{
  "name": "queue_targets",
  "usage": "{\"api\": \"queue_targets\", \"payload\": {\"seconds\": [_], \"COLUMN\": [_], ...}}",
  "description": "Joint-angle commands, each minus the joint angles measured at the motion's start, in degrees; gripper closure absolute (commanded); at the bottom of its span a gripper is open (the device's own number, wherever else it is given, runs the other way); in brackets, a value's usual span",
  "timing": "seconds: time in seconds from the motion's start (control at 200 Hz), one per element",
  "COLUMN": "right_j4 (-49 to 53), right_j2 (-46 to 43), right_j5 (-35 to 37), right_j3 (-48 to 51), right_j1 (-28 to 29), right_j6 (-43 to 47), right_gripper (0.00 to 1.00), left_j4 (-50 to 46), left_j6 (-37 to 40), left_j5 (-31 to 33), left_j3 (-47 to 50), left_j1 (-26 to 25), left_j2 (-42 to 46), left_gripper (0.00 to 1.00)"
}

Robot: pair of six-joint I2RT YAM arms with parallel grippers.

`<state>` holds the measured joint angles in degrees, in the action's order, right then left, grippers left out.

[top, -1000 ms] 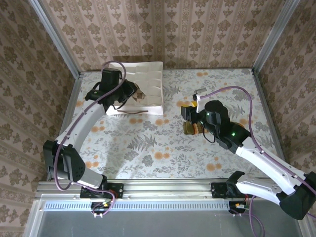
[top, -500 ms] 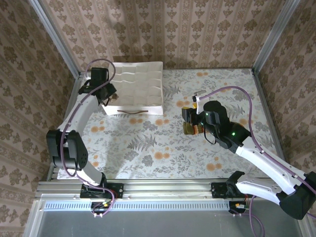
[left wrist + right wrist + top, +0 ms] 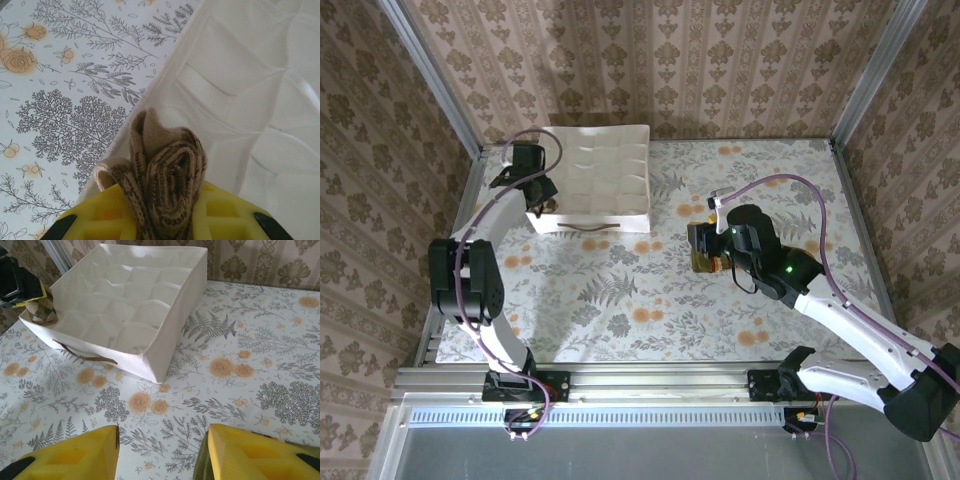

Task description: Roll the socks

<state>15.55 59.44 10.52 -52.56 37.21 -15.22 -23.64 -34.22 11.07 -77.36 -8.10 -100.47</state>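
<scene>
A rolled tan-and-brown argyle sock [image 3: 165, 170] is clamped between the yellow pads [image 3: 95, 222] of my left gripper [image 3: 161, 212]. That gripper [image 3: 542, 205] hovers at the near left corner of the white gridded tray [image 3: 592, 223], with the sock [image 3: 41, 311] level with the tray's rim. The olive green sock [image 3: 703, 263] lies bunched on the table right of centre. My right gripper [image 3: 162, 455] stands open over it, and the green fabric [image 3: 202, 467] lies well below its fingers. Bare table shows between the jaws.
The tray [image 3: 172, 340] has several fabric compartments and a brown strap handle [image 3: 82, 356] on its near wall. The floral tablecloth [image 3: 620, 290] stretches across the front. Patterned walls and metal posts [image 3: 430, 75] close in the back and sides.
The left arm has swung left from the tray's front wall to its near left corner, carrying the rolled argyle sock. The right gripper has hardly moved.
</scene>
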Motion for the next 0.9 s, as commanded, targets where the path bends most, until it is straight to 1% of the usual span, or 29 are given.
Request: {"api": "queue_targets", "payload": {"seconds": [0.0, 0.175, 0.37, 0.475, 0.605, 0.665, 0.76, 0.895], "right_j4": [1.85, 1.98, 1.87, 1.76, 1.5, 1.58, 1.51, 1.37], "right_j2": [-0.02, -0.14, 0.72, 1.11, 1.44, 1.56, 1.67, 1.89], "right_j5": [-0.94, -0.91, -1.29, -1.34, -1.21, -1.23, -1.22, -1.21], "right_j3": [-1.41, -0.93, -1.21, -1.39, -1.32, -1.4, -1.41, -1.32], "right_j1": [-0.21, -0.21, -0.21, -0.21, -0.21, -0.21, -0.21, -0.24], "right_j6": [-1.28, -0.82, -0.83, -0.68, -0.49, -0.36, -0.24, 0.02], "right_gripper": [0.5, 0.5, 0.5, 0.5, 0.49, 0.49, 0.49, 0.49], "left_j4": [0.0, 4.09, 11.26, 13.99, 13.91, 11.95, 8.1, 3.95], "left_j6": [2.44, 2.16, 3.01, 2.76, 2.46, 2.03, 0.95, 0.09], "left_j5": [1.72, 1.92, 5.47, 5.96, 5.83, 5.83, 6.11, 6.45], "left_j3": [-0.12, 4.68, 11.54, 14.5, 15.53, 14.47, 12.1, 9.42], "left_j1": [0.27, -0.79, -3.02, -3.15, -3.15, -3.15, -3.09, -2.99], "left_j2": [-1.46, 0.12, 2.71, 4.4, 6.46, 7.45, 9.06, 10.71], "left_gripper": [1.0, 1.0, 1.0, 0.85, 0.47, 0.36, 0.27, 0.26]}}
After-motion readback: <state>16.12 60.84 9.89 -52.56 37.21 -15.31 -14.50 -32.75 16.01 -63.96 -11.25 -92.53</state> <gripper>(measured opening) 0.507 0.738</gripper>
